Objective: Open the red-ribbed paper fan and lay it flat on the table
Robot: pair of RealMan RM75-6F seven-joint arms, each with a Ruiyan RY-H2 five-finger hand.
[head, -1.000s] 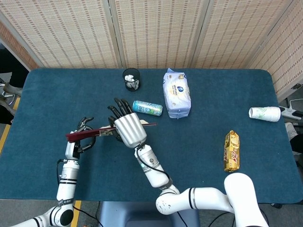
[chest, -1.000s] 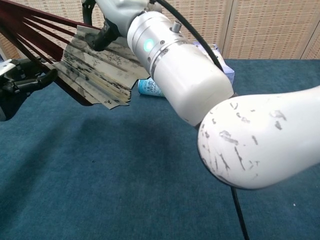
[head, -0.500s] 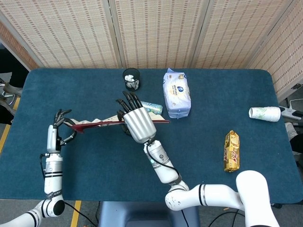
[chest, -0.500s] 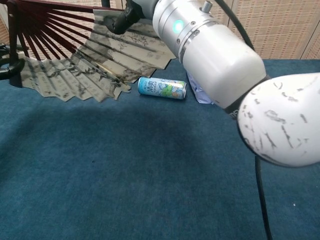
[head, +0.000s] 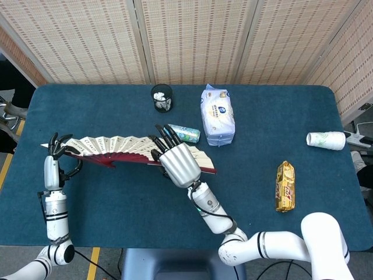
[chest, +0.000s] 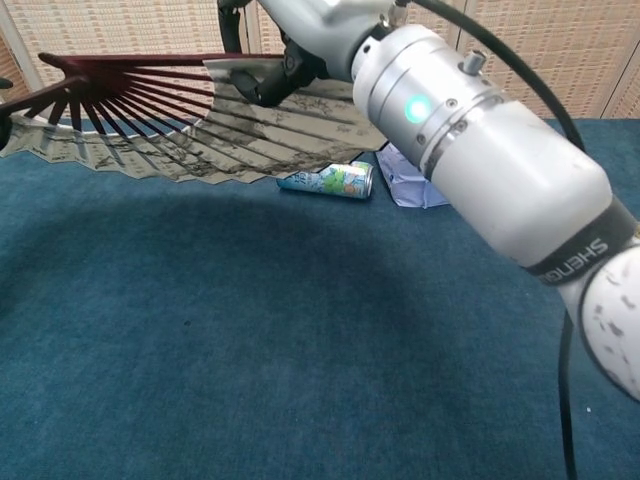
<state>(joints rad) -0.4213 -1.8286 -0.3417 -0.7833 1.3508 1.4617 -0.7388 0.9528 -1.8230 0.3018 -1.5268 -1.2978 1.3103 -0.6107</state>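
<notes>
The paper fan (head: pixel 111 145) is spread wide, with dark red ribs (head: pixel 129 157) under ink-painted paper. My left hand (head: pixel 55 149) holds its left outer rib at the table's left side. My right hand (head: pixel 179 164) grips the right outer rib near the middle of the table. In the chest view the fan (chest: pixel 190 145) hangs above the cloth and casts a shadow on it. There my right hand (chest: pixel 285 55) clasps its top right edge, and the left hand is cut off at the left border.
A green-blue can (head: pixel 182 133) lies just behind the fan and shows as the can (chest: pixel 326 181) in the chest view. A black cup (head: pixel 161 97), a wipes pack (head: pixel 217 115), a yellow snack bar (head: pixel 285 186) and a tipped paper cup (head: pixel 326 140) lie further off.
The fan has gone from a narrow wedge to a wide spread. My left hand moved left with its rib, and my right hand moved right and nearer.
</notes>
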